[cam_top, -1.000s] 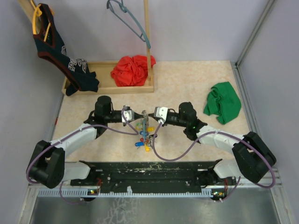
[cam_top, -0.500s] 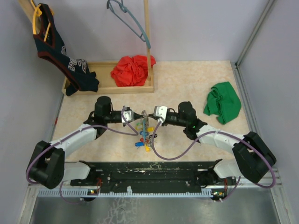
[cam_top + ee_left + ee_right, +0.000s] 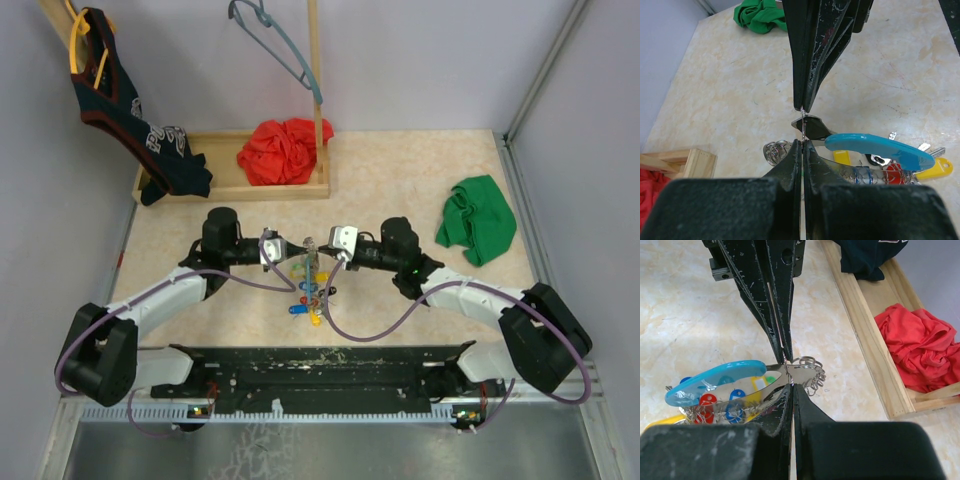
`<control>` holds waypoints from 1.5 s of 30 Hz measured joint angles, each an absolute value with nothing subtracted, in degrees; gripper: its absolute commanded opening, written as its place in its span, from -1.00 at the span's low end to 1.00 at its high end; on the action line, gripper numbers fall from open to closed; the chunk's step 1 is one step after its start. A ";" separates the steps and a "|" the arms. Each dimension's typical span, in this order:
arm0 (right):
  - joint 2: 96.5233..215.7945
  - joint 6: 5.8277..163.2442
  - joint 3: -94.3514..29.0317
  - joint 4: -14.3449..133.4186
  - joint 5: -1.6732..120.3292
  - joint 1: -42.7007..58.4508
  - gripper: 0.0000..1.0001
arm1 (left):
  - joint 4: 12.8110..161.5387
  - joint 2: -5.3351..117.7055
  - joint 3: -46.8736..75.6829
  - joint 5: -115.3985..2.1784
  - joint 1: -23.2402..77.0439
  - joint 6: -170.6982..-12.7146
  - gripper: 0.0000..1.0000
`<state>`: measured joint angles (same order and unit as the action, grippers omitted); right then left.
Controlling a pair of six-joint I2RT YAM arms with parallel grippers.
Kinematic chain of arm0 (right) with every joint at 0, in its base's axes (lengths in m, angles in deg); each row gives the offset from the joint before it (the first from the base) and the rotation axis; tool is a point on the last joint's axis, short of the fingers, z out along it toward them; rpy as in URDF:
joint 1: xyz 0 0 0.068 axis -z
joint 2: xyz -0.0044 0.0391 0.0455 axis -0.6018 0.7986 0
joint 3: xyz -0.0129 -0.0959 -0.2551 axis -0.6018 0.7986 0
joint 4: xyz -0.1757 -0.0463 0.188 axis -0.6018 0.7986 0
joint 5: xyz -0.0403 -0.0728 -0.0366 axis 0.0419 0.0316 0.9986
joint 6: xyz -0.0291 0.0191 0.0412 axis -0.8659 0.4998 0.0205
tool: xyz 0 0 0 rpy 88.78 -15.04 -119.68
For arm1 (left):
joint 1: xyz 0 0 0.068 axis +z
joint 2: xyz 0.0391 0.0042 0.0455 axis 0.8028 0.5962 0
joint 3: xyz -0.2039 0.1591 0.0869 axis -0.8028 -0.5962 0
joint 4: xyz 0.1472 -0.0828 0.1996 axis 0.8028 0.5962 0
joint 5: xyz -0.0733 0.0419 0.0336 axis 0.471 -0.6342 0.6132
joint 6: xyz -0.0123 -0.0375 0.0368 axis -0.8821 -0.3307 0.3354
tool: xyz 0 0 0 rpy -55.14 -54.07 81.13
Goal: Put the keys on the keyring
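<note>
Left pincer (image 3: 801, 145) is clamped shut on the keyring's (image 3: 880, 150) silver end. In its wrist view the blue arc sits at 3 o'clock, keys (image 3: 940, 167) hanging beneath in the air. Right pincer (image 3: 791, 387) nips the same end (tip to tip). Nothing has visibly moved since a second ago.

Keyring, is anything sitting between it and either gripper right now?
Nothing visible does. The left gripper and the right gripper meet tip to tip, both shut on the thin metal part of the keyring beside its light-blue section. The keys bunch beneath that section, clear of the fingers.
</note>
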<state>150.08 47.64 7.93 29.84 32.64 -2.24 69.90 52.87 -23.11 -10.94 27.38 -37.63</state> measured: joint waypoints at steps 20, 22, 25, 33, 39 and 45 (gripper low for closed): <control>150.08 49.08 7.93 29.75 32.21 -2.24 -1.00 | 69.90 52.85 -23.11 -10.92 27.36 -37.63 -1.00; 150.08 49.30 7.93 29.64 32.18 -2.24 -1.00 | 69.90 52.85 -23.11 -10.92 27.36 -37.63 -1.00; 150.08 49.47 7.93 29.36 32.05 -2.24 -1.00 | 69.90 52.85 -23.11 -10.92 27.36 -37.60 -1.00; 150.23 49.58 6.81 29.84 30.98 -2.20 -1.00 | 69.95 52.85 -23.13 -10.87 27.36 -36.95 -1.00; 150.32 50.15 5.61 28.92 29.28 -2.24 -1.00 | 69.92 52.85 -23.13 -10.22 27.01 -36.53 -1.00; 150.69 50.39 4.91 29.95 28.21 -2.24 -1.00 | 69.92 52.85 -23.13 -10.13 26.86 -36.51 -1.00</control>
